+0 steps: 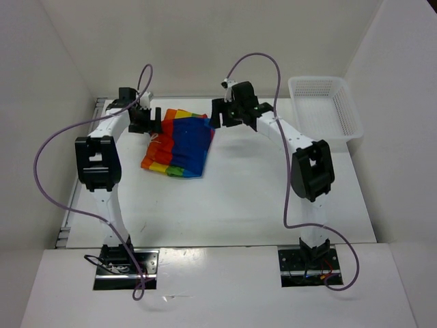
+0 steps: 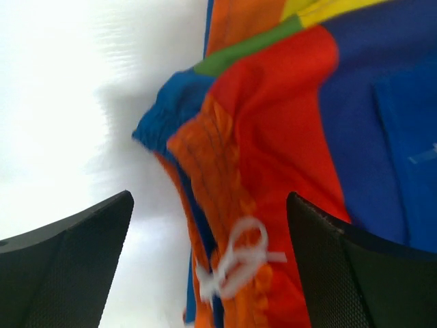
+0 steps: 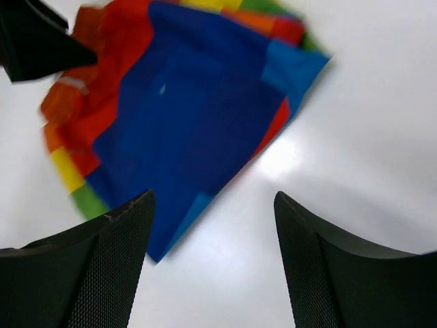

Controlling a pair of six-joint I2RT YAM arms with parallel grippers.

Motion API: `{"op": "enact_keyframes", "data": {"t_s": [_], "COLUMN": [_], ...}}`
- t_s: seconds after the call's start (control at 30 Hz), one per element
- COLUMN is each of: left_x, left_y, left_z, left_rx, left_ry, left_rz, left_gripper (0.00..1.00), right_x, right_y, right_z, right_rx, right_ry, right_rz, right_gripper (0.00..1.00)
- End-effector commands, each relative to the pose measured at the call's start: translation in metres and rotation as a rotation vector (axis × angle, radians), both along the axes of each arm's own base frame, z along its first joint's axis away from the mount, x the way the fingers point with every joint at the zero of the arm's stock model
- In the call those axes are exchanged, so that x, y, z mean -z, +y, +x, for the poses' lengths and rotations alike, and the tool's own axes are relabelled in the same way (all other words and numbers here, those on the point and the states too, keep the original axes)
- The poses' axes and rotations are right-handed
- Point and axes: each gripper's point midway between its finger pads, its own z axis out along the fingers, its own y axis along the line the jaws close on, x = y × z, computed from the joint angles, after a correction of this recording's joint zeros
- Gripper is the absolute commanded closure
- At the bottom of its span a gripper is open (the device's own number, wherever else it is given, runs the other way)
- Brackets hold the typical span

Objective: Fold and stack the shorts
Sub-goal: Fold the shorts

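Observation:
The rainbow-striped shorts [image 1: 181,142] lie folded on the white table at the back, left of the middle. My left gripper [image 1: 145,120] hovers at their back left edge, open and empty. In the left wrist view the orange waistband and white drawstring [image 2: 239,260] sit between the open fingers. My right gripper [image 1: 227,113] hovers just off the shorts' back right corner, open and empty. In the right wrist view the blue panel [image 3: 184,116] lies ahead and left of the fingers, with bare table between them.
A white plastic mesh basket [image 1: 323,107] stands at the back right of the table [image 1: 239,198]. White walls close in the left, back and right sides. Purple cables loop above both arms.

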Motion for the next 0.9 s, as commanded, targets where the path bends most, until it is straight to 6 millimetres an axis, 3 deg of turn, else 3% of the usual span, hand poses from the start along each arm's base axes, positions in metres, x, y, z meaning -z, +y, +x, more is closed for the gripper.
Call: {"op": "enact_keyframes", "data": {"t_s": [0.0,0.03,0.1,0.2,0.3,0.33,0.4,0.5,0.63,0.73,0.77,0.87], "left_x": [-0.076,-0.064,-0.06,-0.045,-0.025,-0.02,-0.024,-0.027,-0.026,-0.029,-0.026,-0.025], "left_y": [0.005,0.008,0.005,0.0,0.004,0.005,0.009,0.013,0.014,0.014,0.014,0.016], "left_z": [-0.005,-0.018,-0.032,-0.062,-0.085,-0.089,-0.093,-0.094,-0.094,-0.091,-0.091,-0.091], "left_rx": [0.007,-0.003,0.002,0.007,-0.009,-0.015,-0.024,-0.033,-0.038,-0.038,-0.038,-0.044], "left_ry": [-0.163,-0.127,-0.106,-0.047,0.007,0.021,0.008,-0.005,-0.004,-0.013,-0.004,-0.003], "left_rz": [-0.02,-0.023,-0.032,-0.047,-0.045,-0.037,-0.036,-0.035,-0.027,-0.026,-0.027,-0.018], "left_gripper": [0.01,0.01,0.01,0.01,0.01,0.01,0.01,0.01,0.01,0.01,0.01,0.01], "right_x": [0.023,0.041,0.058,0.075,0.081,0.092,0.089,0.101,0.127,0.137,0.138,0.139], "right_y": [0.016,0.013,0.019,0.046,0.063,0.068,0.078,0.083,0.081,0.092,0.093,0.096], "right_z": [-0.052,-0.062,-0.073,-0.098,-0.105,-0.111,-0.11,-0.114,-0.119,-0.124,-0.122,-0.124], "right_rx": [-0.035,-0.026,-0.023,-0.097,-0.121,-0.123,-0.139,-0.141,-0.093,-0.122,-0.129,-0.131], "right_ry": [0.232,0.28,0.335,0.411,0.438,0.466,0.467,0.488,0.532,0.535,0.527,0.523], "right_rz": [0.137,0.135,0.138,0.165,0.187,0.179,0.198,0.193,0.155,0.138,0.136,0.129], "right_gripper": [0.24,0.24,0.24,0.24,0.24,0.24,0.24,0.24,0.24,0.34,0.48,0.68]}}
